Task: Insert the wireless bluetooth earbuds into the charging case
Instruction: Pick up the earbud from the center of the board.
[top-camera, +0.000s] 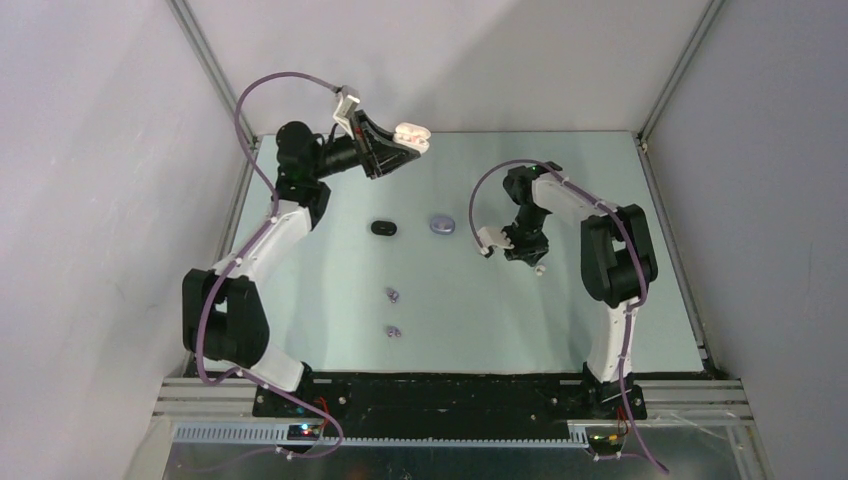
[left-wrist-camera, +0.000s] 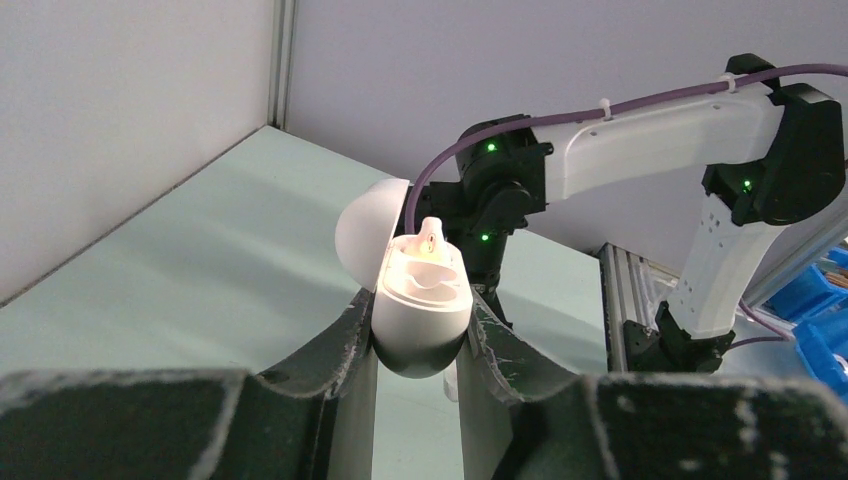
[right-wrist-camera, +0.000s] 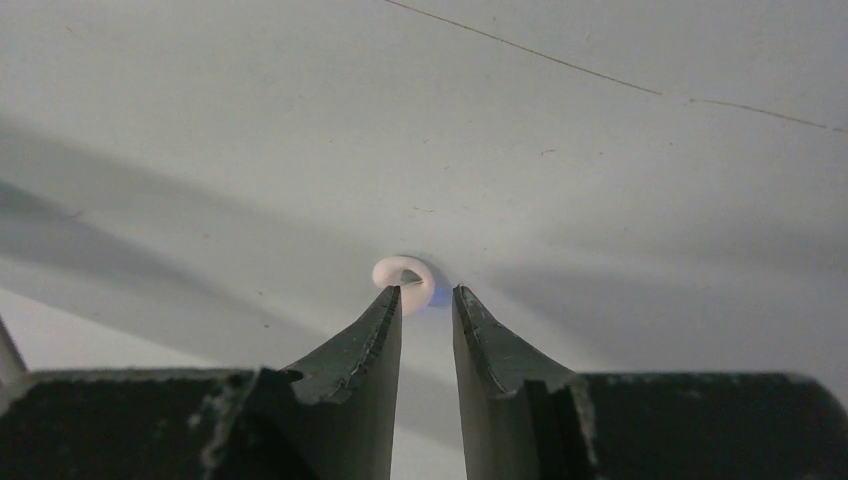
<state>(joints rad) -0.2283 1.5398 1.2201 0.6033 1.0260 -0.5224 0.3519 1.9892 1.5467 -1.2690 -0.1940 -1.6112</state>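
My left gripper (top-camera: 400, 145) is raised at the back left and shut on an open white charging case (top-camera: 411, 136). In the left wrist view the case (left-wrist-camera: 420, 320) sits between the fingers with its lid swung back, and a white-pink earbud (left-wrist-camera: 430, 240) stands in one well. My right gripper (top-camera: 536, 260) points down at the table, jaws a small gap apart. In the right wrist view a white-pink earbud (right-wrist-camera: 403, 274) lies on the table just past the left fingertip (right-wrist-camera: 388, 305), not between the jaws. Two lavender earbuds (top-camera: 393, 294) (top-camera: 393, 330) lie in the middle.
A closed black case (top-camera: 384, 228) and a closed lavender case (top-camera: 442, 224) lie side by side mid-table, between the two arms. Grey walls and metal rails (top-camera: 215, 75) bound the green table on three sides.
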